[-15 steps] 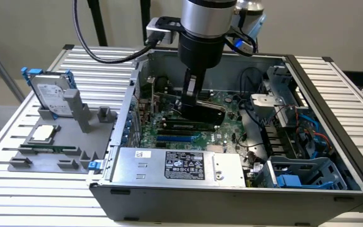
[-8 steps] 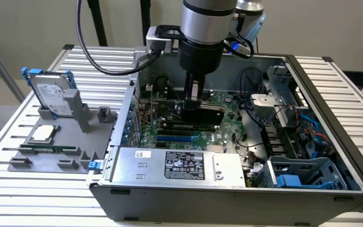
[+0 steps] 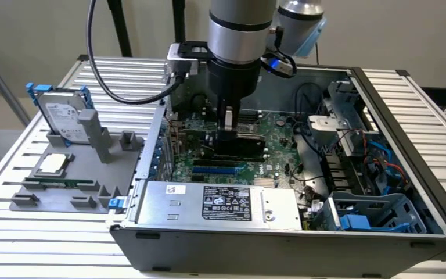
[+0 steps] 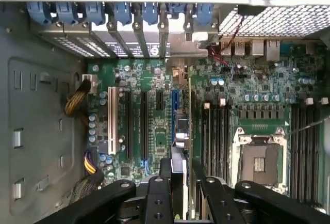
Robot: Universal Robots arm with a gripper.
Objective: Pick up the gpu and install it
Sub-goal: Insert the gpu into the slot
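The gpu (image 3: 237, 149) stands on edge inside the open computer case (image 3: 409, 145), low over the green motherboard (image 3: 273, 125), its dark face towards the exterior view's front. In the wrist view the gpu (image 4: 187, 131) appears edge-on as a thin strip beside the blue expansion slot (image 4: 175, 105), its bracket end towards the rear slot covers (image 4: 139, 33). My gripper (image 3: 227, 135) reaches straight down into the case and is shut on the card's top edge. The black fingers (image 4: 165, 168) press on either side of it, with the gripper (image 4: 181, 171) centred on the card. I cannot tell whether the card sits in a slot.
A grey fixture (image 3: 60, 197) on the exterior view's left holds the silver hard drive (image 3: 60, 113) with blue rails, a processor chip (image 3: 55, 164) and a memory stick (image 3: 64, 182). The power supply (image 3: 215, 203), drive cage (image 3: 370, 212) and cables (image 3: 362, 151) crowd the case.
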